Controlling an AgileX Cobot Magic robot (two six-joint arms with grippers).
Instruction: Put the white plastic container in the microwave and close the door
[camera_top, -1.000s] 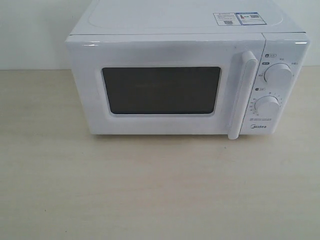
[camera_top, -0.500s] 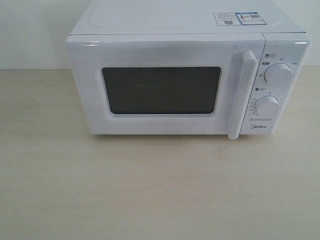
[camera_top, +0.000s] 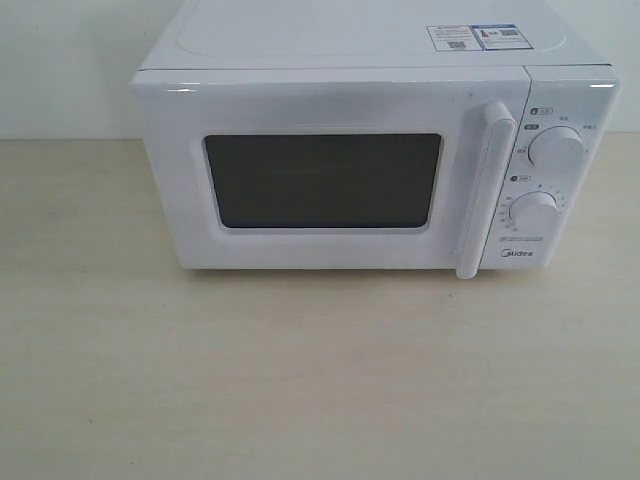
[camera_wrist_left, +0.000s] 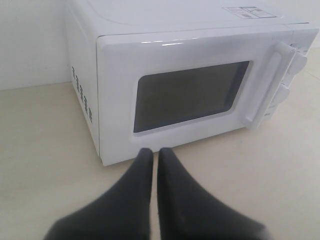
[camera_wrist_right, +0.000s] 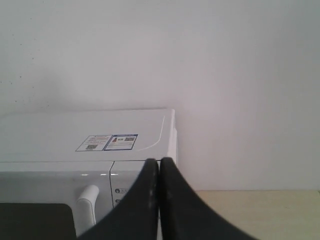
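Note:
The white Midea microwave (camera_top: 370, 150) stands on the table with its door (camera_top: 320, 180) shut, dark window facing me, and a vertical white bar handle (camera_top: 480, 190) beside two round knobs (camera_top: 555, 150). The white plastic container shows in no view. Neither arm appears in the exterior view. In the left wrist view my left gripper (camera_wrist_left: 154, 152) is shut and empty, high over the table before the microwave's (camera_wrist_left: 190, 85) near left corner. In the right wrist view my right gripper (camera_wrist_right: 160, 162) is shut and empty, raised in front of the microwave's (camera_wrist_right: 85, 145) knob side.
A pale wooden tabletop (camera_top: 320, 380) stretches in front of the microwave. A white wall (camera_wrist_right: 200, 60) rises behind it. Stickers (camera_top: 475, 37) lie on the microwave's top.

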